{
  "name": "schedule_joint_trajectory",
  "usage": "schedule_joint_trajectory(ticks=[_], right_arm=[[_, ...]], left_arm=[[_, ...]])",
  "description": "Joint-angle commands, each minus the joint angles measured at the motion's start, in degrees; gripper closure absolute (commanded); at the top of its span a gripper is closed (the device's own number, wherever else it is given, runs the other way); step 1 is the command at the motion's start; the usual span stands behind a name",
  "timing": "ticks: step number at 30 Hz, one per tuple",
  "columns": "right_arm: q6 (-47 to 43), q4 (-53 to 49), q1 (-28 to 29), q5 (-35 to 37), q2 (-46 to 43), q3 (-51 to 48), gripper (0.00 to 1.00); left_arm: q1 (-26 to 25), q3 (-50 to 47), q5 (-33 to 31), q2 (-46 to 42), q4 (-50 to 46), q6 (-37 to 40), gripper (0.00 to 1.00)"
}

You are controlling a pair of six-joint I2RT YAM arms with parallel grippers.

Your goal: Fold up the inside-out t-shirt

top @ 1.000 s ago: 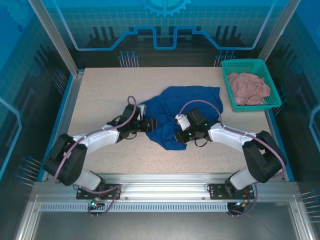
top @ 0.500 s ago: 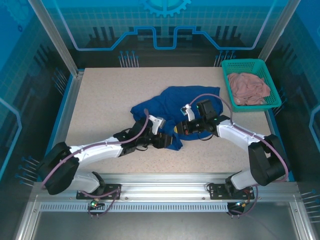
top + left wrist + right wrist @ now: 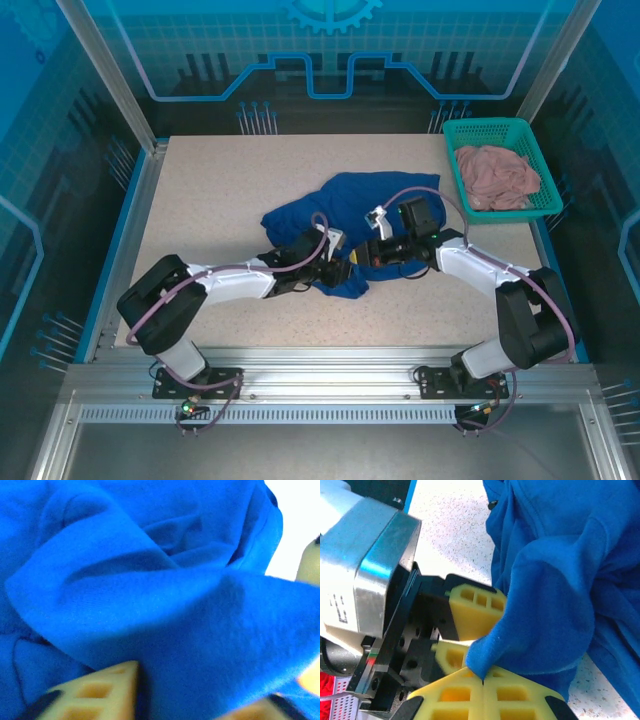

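The royal-blue t-shirt (image 3: 350,205) lies crumpled mid-table, bunched into thick folds (image 3: 150,580). My right gripper (image 3: 363,258) is at its near edge, shut on a pinched corner of blue cloth (image 3: 530,630), its yellow fingertips pressed together (image 3: 483,682). My left gripper (image 3: 341,268) sits right against it from the left. Its jaws are open, and the same raised fold lies between its yellow fingers (image 3: 100,695). In the right wrist view the left gripper's silver body (image 3: 375,565) and two yellow fingers (image 3: 475,611) stand just beyond the held corner.
A teal basket (image 3: 497,130) holding a dusty-pink garment (image 3: 497,175) stands at the back right corner. Bare speckled tabletop (image 3: 200,190) spreads left of the shirt. Both arms cross the near half of the table.
My left gripper swung from the shirt's left side round to its near edge, up against the right gripper. The right gripper lifted its pinched corner slightly and held.
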Motion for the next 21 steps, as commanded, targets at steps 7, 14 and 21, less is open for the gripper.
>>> schedule_joint_trajectory(ticks=[7, 14, 21], right_arm=[[-8.22, -10.48, 1.07, 19.68, -0.98, 6.8, 0.96], [-12.83, -16.61, 2.95, 28.35, 0.54, 12.33, 0.82], [-17.8, -22.98, 3.02, 33.18, -6.26, 11.64, 0.63]], left_arm=[[5.49, -7.49, 24.82, -9.76, 14.91, -0.7, 1.0], [9.18, -10.5, 39.77, -12.58, 25.43, -5.66, 1.0], [9.34, -8.88, 35.49, -15.64, 17.59, -1.41, 1.0]])
